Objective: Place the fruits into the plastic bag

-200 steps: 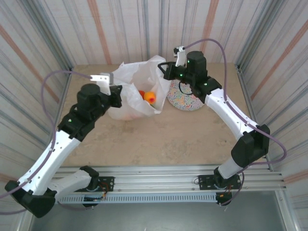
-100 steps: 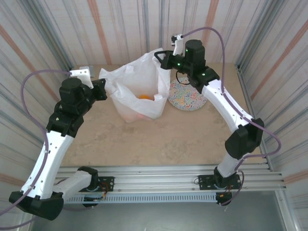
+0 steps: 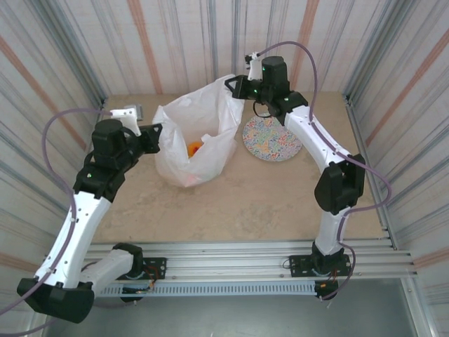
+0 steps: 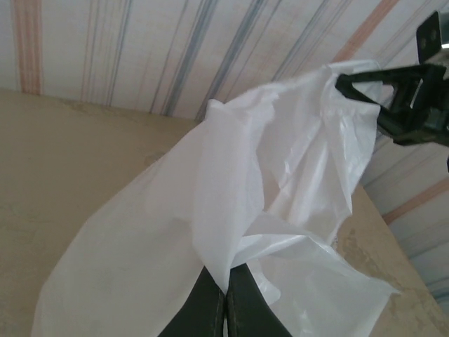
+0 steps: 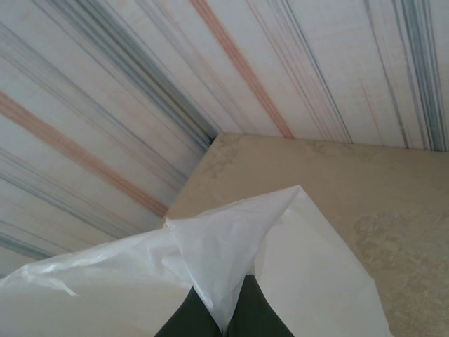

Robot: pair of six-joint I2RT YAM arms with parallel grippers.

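While the plastic bag (image 3: 214, 112) stands open at the rear of the bench (image 3: 238, 203), the left claw (image 4: 225, 298) and right claw (image 5: 224, 312) each pinch its rim, closed on film. An orange fruit and a red one lie inside; a speckled plate (image 3: 271, 138) sits just beside.

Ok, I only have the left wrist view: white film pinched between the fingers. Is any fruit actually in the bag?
Observer: Yes. The top camera shows an orange fruit and a red fruit side by side low inside the plastic bag.
Operator: Is the dark gripper at my top right clamped on it?
Observer: The right wrist view shows the right gripper shut on a fold of the bag's rim.
Operator: And the plate?
Observer: The speckled plate lies on the table just right of the bag in the top view; its visible part carries no fruit.
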